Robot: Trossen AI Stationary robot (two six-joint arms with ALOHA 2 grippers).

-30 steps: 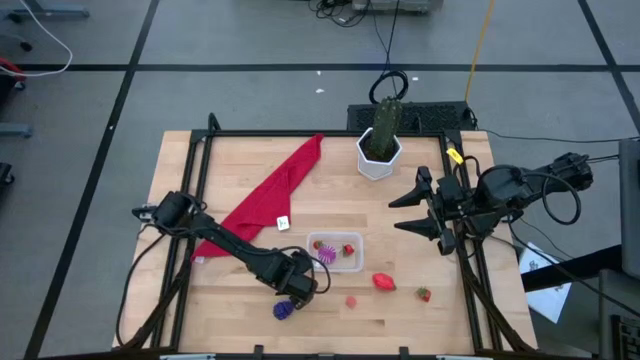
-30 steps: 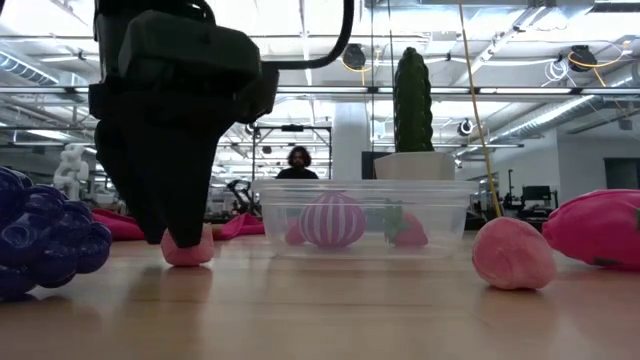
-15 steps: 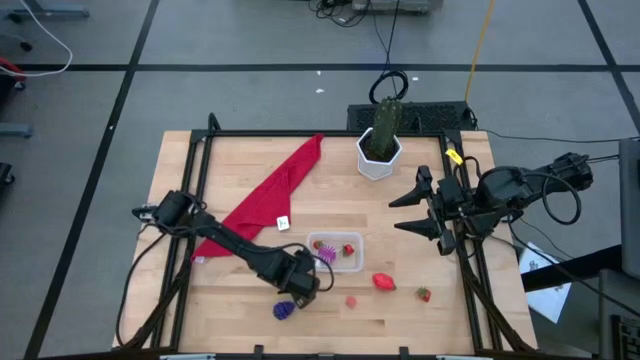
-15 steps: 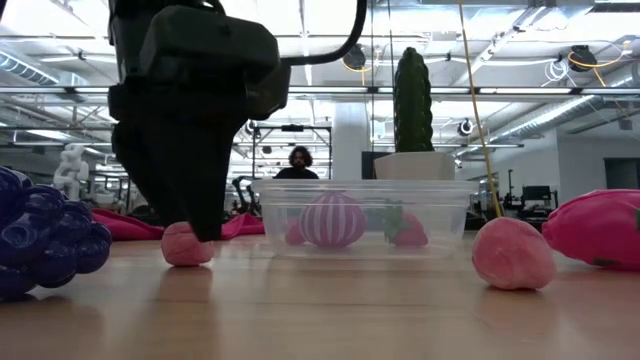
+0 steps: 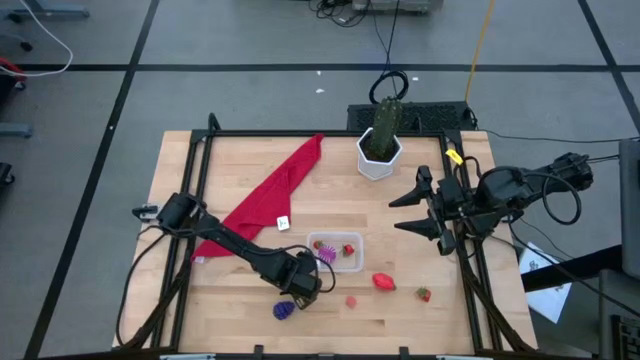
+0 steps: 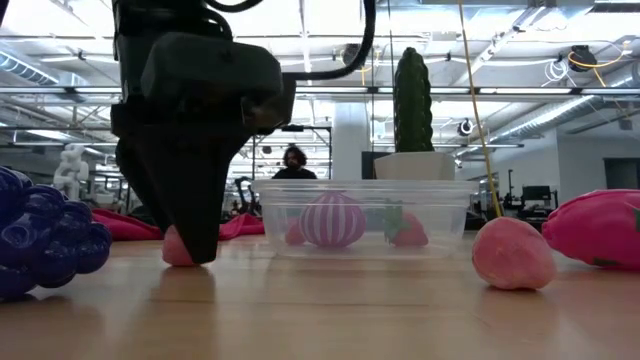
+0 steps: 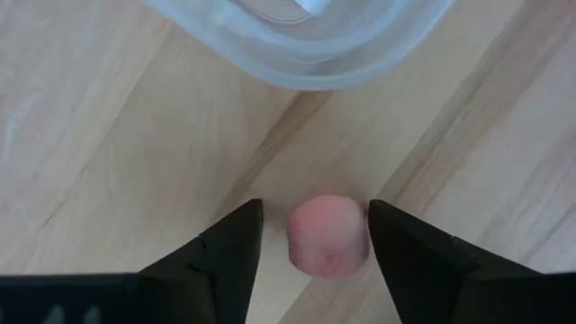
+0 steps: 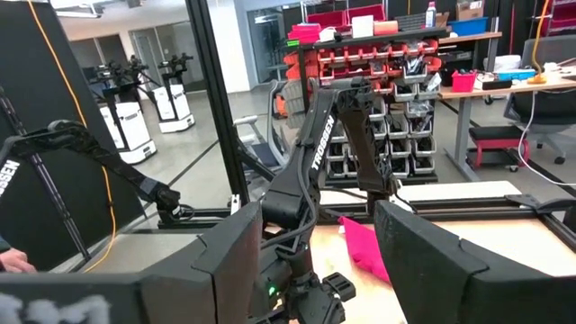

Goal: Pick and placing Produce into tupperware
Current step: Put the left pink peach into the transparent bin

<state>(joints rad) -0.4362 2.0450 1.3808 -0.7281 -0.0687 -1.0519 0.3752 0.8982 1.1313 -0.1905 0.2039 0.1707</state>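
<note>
My left gripper (image 5: pixel 303 290) points down at the table just near-left of the tupperware (image 5: pixel 336 252), a small clear box with a striped purple ball and red pieces inside. Its fingers stand on either side of a small pink piece of produce (image 7: pixel 328 236), which rests on the wood. In the low view the pink piece (image 6: pixel 176 250) peeks out beside the fingertips (image 6: pixel 200 245). My right gripper (image 5: pixel 415 207) hangs open, raised by the table's right edge. Purple grapes (image 5: pixel 283 310), another pink piece (image 5: pixel 351 300), a red piece (image 5: pixel 383 282) and a tiny red one (image 5: pixel 424 294) lie loose. My left gripper comes at the pink piece from above, fingers pointing down. One finger (image 7: pixel 396 252) lies against the piece's side (image 7: pixel 362 238) or a hair off it. The other finger (image 7: pixel 238 247) stands a small gap away. The piece sits on the table.
A long red cloth (image 5: pixel 270 200) lies across the table's left half. A white pot with a green cactus (image 5: pixel 380 150) stands at the far edge. The tupperware's clear wall (image 7: pixel 306 54) is close beyond the left fingers. Bare wood lies near the front edge.
My left gripper has sunk a little until its fingertips reach the tabletop around the pink piece, and it has edged toward the table's right. The fingers now cover part of the piece in the low view. The piece has stayed in place.
</note>
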